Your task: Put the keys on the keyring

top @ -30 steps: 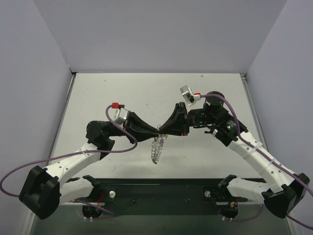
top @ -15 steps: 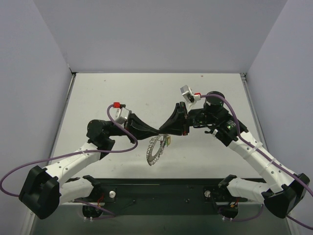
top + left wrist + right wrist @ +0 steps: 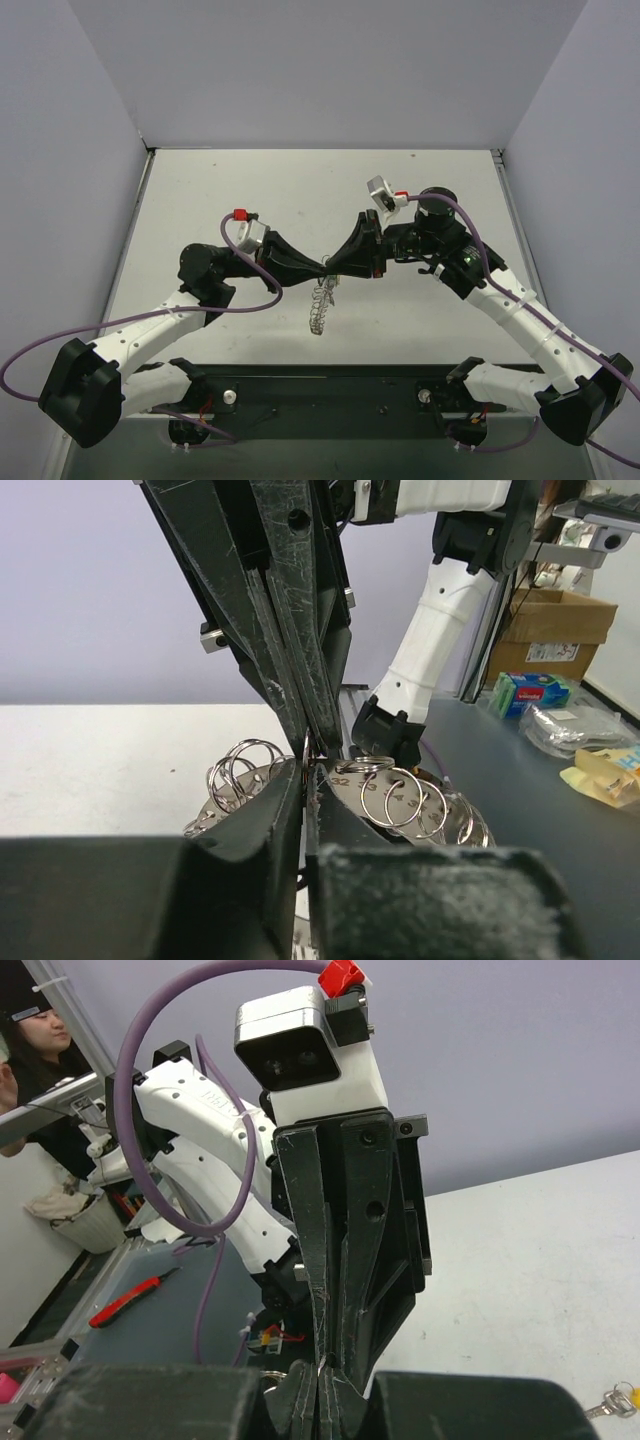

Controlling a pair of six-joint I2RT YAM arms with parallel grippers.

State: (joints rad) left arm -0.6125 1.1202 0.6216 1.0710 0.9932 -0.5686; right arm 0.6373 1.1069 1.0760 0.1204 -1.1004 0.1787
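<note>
The keyring (image 3: 320,305) is a silvery numbered metal band with many small rings through its holes. It hangs off the table from the point where both grippers meet tip to tip. My left gripper (image 3: 322,268) (image 3: 308,780) is shut on the keyring. My right gripper (image 3: 334,268) (image 3: 322,1380) is shut against it from the other side, with a glint of metal between its tips. A small key with a yellow bit (image 3: 615,1400) shows at the lower right edge of the right wrist view. No other coloured keys are in view.
The white table (image 3: 250,190) is bounded by grey walls at the left, back and right. The arm bases stand on the black bar (image 3: 330,385) at the near edge. Purple cables loop off both wrists.
The keyring swung out into an open loop half a second ago and now hangs narrow again. Both grippers have stayed shut tip to tip, hardly moving.
</note>
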